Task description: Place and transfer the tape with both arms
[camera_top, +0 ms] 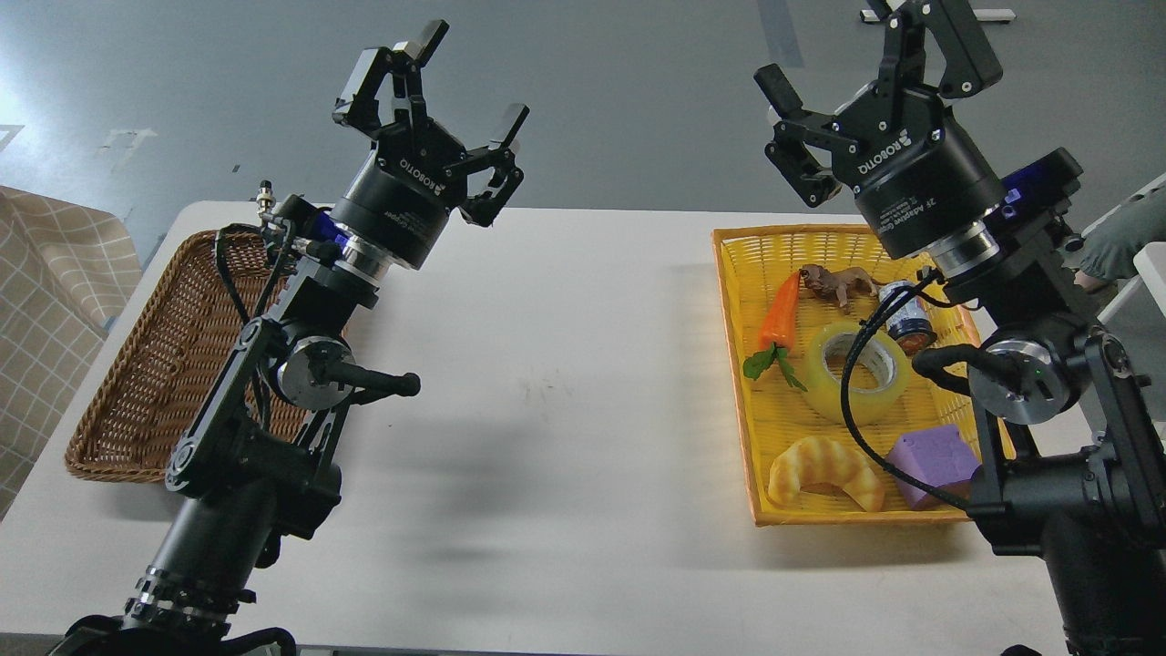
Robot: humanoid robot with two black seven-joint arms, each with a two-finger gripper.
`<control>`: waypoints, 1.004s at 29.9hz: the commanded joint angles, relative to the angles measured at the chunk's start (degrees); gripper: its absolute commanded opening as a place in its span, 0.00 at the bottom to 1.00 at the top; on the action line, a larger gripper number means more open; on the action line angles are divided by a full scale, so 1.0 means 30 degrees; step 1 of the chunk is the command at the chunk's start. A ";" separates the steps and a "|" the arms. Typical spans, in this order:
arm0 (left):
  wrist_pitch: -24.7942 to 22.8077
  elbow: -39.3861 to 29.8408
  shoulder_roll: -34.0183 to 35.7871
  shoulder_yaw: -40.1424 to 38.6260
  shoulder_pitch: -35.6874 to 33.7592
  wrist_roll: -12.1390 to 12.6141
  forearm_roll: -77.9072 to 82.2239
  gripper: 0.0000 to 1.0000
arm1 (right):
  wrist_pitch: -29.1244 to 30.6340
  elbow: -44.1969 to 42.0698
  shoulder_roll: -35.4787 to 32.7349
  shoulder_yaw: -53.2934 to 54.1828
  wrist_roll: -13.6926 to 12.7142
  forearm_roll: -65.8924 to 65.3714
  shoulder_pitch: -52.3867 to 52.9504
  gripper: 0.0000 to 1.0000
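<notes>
Tape (858,372) lying flat in yellow basket (742,301), right of bench (565,364), between carrot (782,314) and croissant (824,469). Both end effectors wide, empty, raised: left (455,91), right (847,55). Best dropping right one straight down over the roll, clear of neighbours.

Bright, even overhead light; soft arm shadows fall on the white bench (565,301), glare whitens the floor's upper-left corner, focus is sharp throughout

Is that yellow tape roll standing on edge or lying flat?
Lying flat. The tape roll rests in the yellow basket with its round hole facing up, between the toy carrot and the croissant.
</notes>
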 commanded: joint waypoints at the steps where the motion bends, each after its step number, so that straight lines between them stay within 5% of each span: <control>1: 0.0237 -0.0002 0.0000 0.0002 0.0013 0.0008 -0.0009 0.98 | 0.0000 -0.0065 0.0000 0.0003 0.0001 -0.0006 -0.0026 1.00; 30: 0.0238 -0.0002 0.0000 -0.0027 -0.0222 0.0389 -0.0038 0.98 | 0.0000 -0.0036 0.0000 -0.0026 -0.0145 -0.0006 -0.0172 1.00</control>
